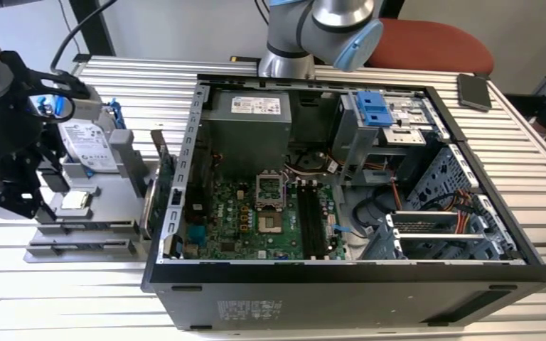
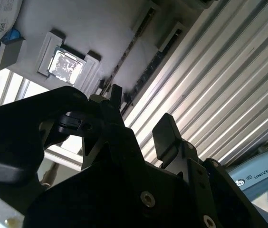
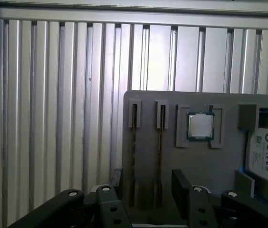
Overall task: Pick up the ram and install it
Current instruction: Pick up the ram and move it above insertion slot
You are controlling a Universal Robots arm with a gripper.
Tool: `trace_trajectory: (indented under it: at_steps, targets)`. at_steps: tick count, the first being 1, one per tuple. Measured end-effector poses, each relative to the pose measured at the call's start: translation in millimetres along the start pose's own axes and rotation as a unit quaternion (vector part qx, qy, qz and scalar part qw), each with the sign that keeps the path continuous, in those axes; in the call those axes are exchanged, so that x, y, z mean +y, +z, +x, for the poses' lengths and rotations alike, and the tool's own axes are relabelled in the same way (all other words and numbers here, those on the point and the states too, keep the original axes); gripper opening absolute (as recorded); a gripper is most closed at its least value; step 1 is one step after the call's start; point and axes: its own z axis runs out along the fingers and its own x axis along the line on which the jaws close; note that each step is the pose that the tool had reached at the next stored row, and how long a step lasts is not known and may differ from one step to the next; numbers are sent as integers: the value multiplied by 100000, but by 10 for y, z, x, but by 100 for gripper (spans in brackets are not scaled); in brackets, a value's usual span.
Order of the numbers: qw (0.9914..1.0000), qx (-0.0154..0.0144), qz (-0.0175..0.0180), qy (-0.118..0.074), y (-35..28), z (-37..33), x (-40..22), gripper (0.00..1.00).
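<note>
Since my tool [image 3: 143, 187] hangs released, jaws spread over the grey holder [image 3: 196, 166], I should centre on the edge-up ram [image 3: 161, 156] and descend squarely before clenching.

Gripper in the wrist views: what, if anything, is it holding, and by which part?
The gripper holds nothing: its jaws stand apart, empty, over the gray tray where the ram lies slotted.

Ribbed metal table [image 1: 65, 312] bears computer case [image 1: 349, 291], grey fixture [image 1: 83, 245].
</note>
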Motion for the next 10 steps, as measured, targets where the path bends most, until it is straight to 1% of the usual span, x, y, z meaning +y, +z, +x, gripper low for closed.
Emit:
trace_trajectory:
  at_steps: [2, 3, 6, 10]
  targets:
    - [100000, 311, -4, 21, 15, 0, 0, 100]
    - [99996, 939, -24, 94, 65, -1, -1, 100]
    - [99992, 1238, -33, 162, 87, -3, -2, 100]
    - [99988, 1518, -48, 253, 115, -4, -2, 100]
